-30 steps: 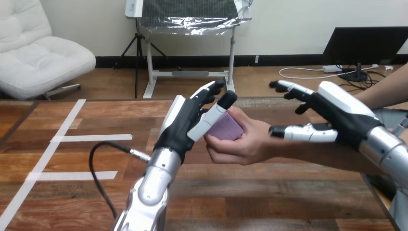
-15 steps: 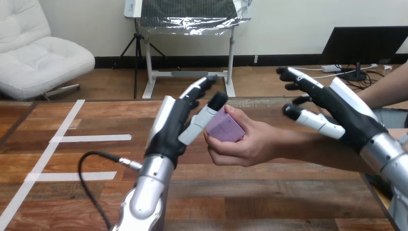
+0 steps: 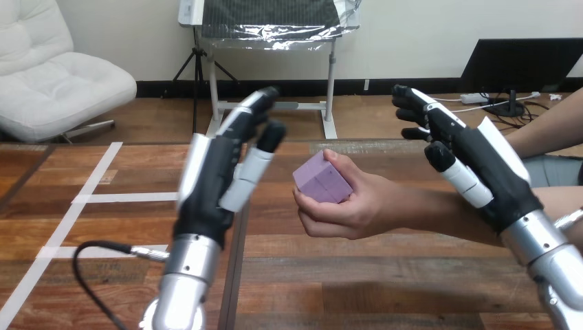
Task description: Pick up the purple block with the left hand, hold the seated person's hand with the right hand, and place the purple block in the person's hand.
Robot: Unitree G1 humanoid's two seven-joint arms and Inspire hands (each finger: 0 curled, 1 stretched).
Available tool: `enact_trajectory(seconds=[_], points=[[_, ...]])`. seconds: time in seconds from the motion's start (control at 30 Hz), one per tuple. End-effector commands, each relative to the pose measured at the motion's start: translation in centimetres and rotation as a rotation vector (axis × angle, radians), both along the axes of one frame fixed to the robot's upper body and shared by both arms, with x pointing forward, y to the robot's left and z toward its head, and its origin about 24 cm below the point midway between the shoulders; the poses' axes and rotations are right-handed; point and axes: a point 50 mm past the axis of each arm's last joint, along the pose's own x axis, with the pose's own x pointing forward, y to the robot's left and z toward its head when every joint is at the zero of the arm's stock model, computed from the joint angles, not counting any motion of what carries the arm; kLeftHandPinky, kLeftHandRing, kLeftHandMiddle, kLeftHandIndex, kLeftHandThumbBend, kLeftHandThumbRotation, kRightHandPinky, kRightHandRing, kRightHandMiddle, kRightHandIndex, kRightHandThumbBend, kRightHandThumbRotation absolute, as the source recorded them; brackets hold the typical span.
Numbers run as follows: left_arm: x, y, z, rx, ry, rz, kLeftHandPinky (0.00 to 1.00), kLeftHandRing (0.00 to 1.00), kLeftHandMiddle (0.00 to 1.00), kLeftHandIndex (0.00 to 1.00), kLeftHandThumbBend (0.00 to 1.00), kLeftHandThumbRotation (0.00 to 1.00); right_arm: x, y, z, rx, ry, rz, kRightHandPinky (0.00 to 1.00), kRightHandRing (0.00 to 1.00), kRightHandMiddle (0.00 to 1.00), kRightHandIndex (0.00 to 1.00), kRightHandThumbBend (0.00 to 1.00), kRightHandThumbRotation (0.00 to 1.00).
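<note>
One purple block (image 3: 322, 177) — pale lilac, plain faces crossed by faint seam lines. The left robot hand (image 3: 213, 175) — black, with a white shell on its back and fingers banded black and white; left forearm (image 3: 182, 265) silver. The right robot hand (image 3: 481, 165): same black with white shells, fingertips black; right forearm (image 3: 543, 247) silver. The table (image 3: 385, 275): brown wood planks, reddish to dark, streaked grain. On it, tape strips (image 3: 130, 197), plain white.
</note>
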Motion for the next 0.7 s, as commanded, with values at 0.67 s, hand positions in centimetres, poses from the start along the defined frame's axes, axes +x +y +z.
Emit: enact_trajectory(seconds=[0.67], points=[[-5.3,3.0,4.6,-0.119,-0.212,-0.024,0.82,0.84,0.86,0.84,0.88,1.00,-3.9,3.7,3.4,0.373,-0.147,0.143,0.82,0.90,0.92,0.91,0.98,1.00]])
